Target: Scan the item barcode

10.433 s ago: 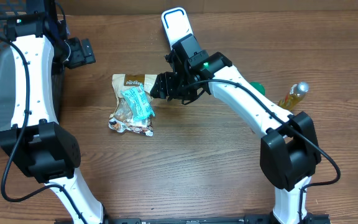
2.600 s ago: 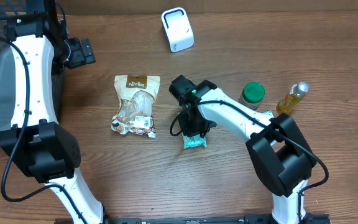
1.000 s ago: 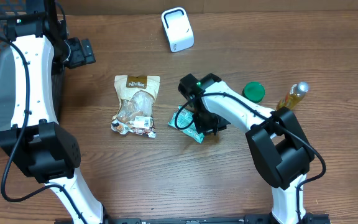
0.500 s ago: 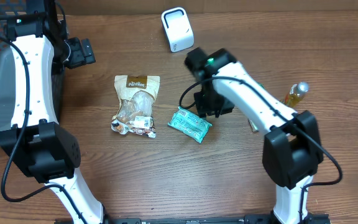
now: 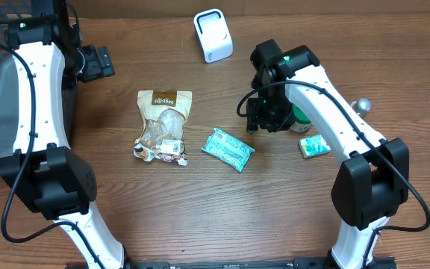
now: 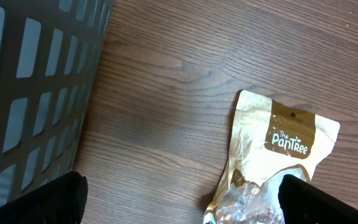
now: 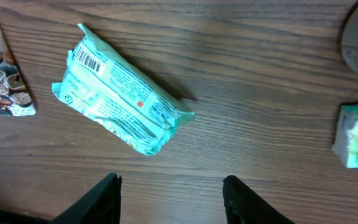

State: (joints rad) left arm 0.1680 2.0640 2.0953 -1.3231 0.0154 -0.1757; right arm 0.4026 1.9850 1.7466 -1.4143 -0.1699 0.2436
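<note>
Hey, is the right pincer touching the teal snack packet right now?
Apart. The right wrist view shows the teal snack packet lying on the table, with bare wood separating it from the open right pincer.

Ctr of wooden desk (image 5: 200, 217): teal plastic wrapper pkt (image 5: 228, 149) lies flat beside tan snack pouch (image 5: 163, 123); white boxy scanner (image 5: 213, 35) nr far edge.

The tan snack bag (image 6: 269, 165) reads "The PanTree" (white lettering).

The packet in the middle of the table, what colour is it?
The packet is teal with white print; best in right wrist view.
</note>
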